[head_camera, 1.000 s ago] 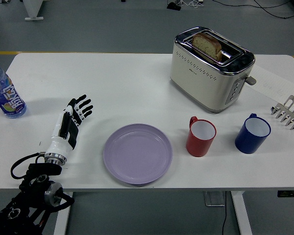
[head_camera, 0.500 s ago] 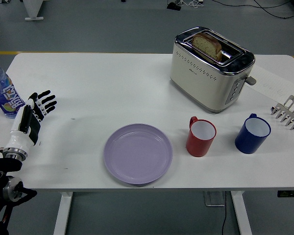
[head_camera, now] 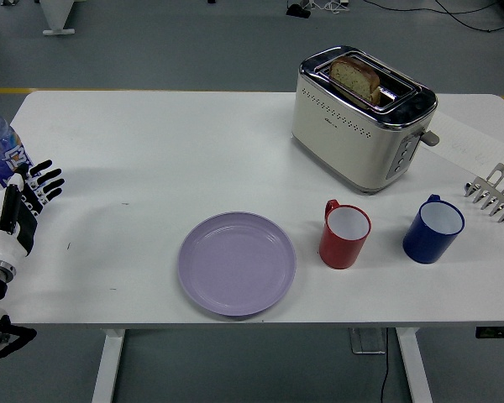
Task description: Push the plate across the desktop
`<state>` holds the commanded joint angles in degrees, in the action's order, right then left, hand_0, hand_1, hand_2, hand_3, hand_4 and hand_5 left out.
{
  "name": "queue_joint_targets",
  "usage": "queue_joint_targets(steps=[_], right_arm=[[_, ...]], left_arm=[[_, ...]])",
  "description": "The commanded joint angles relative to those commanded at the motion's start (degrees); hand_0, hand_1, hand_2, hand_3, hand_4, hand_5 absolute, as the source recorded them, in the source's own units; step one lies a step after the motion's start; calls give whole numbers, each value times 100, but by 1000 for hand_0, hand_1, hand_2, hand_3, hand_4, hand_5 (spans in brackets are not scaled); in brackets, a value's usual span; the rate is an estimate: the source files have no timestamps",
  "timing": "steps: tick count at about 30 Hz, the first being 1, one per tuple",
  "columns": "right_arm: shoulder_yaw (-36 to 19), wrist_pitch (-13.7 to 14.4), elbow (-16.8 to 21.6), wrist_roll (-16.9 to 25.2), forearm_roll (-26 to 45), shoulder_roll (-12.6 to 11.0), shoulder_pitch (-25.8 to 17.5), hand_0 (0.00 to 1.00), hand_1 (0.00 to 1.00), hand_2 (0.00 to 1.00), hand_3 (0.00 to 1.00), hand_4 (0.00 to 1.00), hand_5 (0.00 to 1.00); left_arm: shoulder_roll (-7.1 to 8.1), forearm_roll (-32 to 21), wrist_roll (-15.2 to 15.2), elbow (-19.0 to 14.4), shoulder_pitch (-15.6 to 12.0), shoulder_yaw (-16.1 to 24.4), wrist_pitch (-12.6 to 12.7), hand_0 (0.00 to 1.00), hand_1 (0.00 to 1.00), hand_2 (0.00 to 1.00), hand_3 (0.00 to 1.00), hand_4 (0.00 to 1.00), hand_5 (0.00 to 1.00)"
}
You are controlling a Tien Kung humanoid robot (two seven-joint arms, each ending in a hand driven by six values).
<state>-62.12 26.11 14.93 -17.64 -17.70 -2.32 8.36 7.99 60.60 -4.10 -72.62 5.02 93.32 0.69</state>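
Observation:
A lilac plate (head_camera: pixel 237 263) lies flat on the white table (head_camera: pixel 193 151), near the front edge, left of centre. My left hand (head_camera: pixel 25 197) is at the far left edge of the table, well away from the plate. Its fingers (head_camera: pixel 47 182) are spread and hold nothing. My right hand is out of view.
A red mug (head_camera: pixel 344 234) stands just right of the plate, a blue mug (head_camera: pixel 433 228) further right. A cream toaster (head_camera: pixel 361 117) holding a bread slice stands at the back right. A blue-capped bottle (head_camera: pixel 2 151) stands behind my left hand. A metal rack (head_camera: pixel 494 193) is at the right edge.
My left hand has drawn back to the left, from beside the plate to the table's left edge. The plate has not moved.

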Motion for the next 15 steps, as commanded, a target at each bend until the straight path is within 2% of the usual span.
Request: queue_joint_targets(steps=[15], right_arm=[[16,-7,-8,21,28,-5,-22,551,451,573,580,300,469]], left_arm=[[44,-44,2,9,-24,39,10,770,744,725,727,548,998]])
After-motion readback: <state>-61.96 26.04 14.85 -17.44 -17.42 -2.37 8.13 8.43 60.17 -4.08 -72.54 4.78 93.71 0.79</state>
